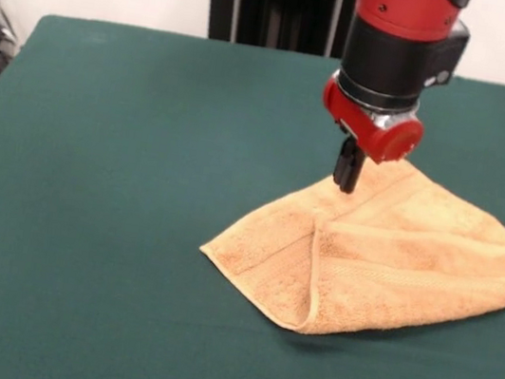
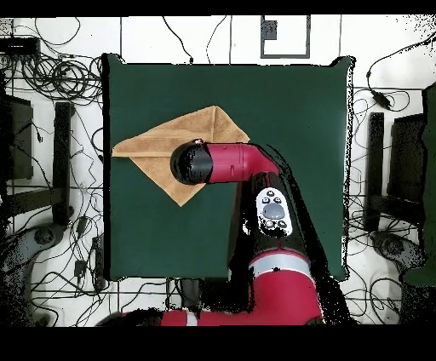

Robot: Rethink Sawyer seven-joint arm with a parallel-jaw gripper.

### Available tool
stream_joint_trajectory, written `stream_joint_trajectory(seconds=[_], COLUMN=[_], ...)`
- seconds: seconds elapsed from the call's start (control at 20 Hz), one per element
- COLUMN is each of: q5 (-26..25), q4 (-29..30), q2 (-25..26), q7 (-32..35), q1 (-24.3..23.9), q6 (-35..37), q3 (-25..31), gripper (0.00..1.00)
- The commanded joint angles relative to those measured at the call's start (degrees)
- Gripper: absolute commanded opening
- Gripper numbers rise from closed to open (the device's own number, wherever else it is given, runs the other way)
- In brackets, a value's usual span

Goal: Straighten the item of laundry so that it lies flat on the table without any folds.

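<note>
The towel (image 1: pixel 395 260) lies near one side edge of the green table (image 1: pixel 138 181), folded over itself into a rough triangle with a raised crease running to its front corner; as soft, light terry it should drape and drag rather than slide stiffly — best pinched at a free corner or along the folded-over edge. The gripper (image 1: pixel 345 178) stands at the towel's far edge, fingertips at the cloth, closed together with no cloth between them. No label or writing is legible.
</note>
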Motion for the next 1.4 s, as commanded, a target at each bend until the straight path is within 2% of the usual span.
stream_joint_trajectory(seconds=[0.05,1.4], q5=[1.83,-0.09], q4=[1.39,-2.84], q2=[5.16,11.27], q7=[1.82,2.96], q1=[1.4,1.8], q6=[1.75,-3.98], q3=[2.53,0.36], gripper=[0.0,0.0])
